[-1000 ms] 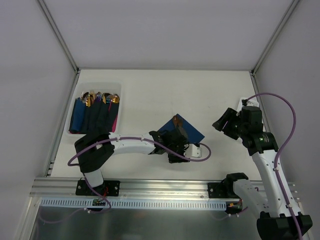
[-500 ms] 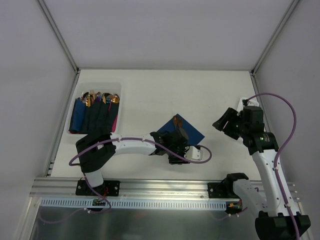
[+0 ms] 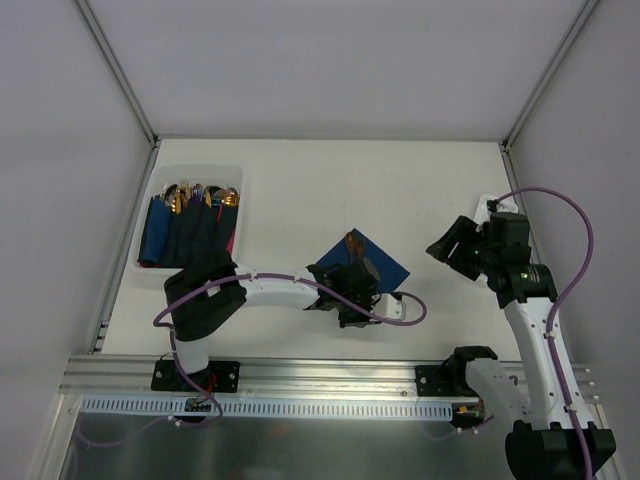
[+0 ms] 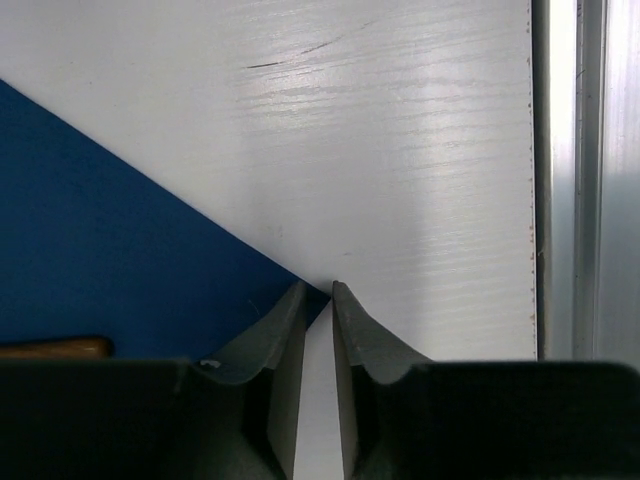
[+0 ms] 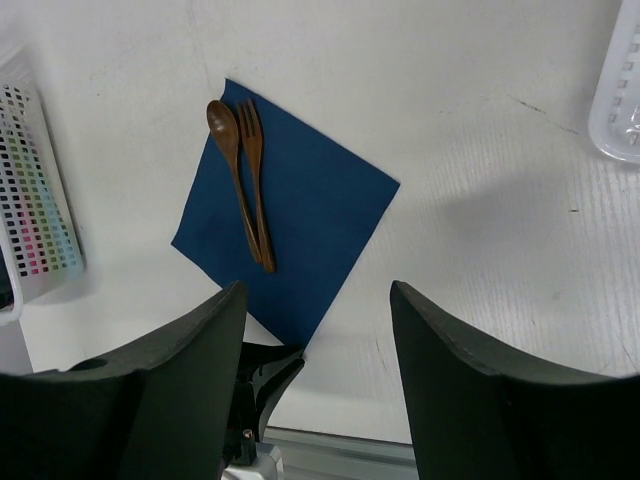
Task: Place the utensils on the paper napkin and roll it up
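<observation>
The navy paper napkin (image 3: 378,264) lies flat on the table as a diamond; it also shows in the right wrist view (image 5: 310,215) and the left wrist view (image 4: 110,260). On its far-left part lie two utensils side by side, a spoon and a fork (image 5: 248,180), also seen from above (image 3: 352,243). My left gripper (image 3: 350,300) is down at the napkin's near corner. Its jaws (image 4: 318,288) stand a narrow gap apart with the corner's tip between the fingertips. My right gripper (image 3: 450,245) hovers right of the napkin, partly open and empty (image 5: 317,290).
A white bin (image 3: 143,225) at the back left holds several rolled dark napkins and gold cutlery, with a pink napkin among them. A small clear container (image 5: 620,90) sits at the table's right edge. The aluminium rail (image 4: 585,180) runs along the near edge.
My left arm has shifted a little to the right, with its gripper settling at the napkin's near corner. The right gripper has barely moved. Napkin and utensils lie as before.
</observation>
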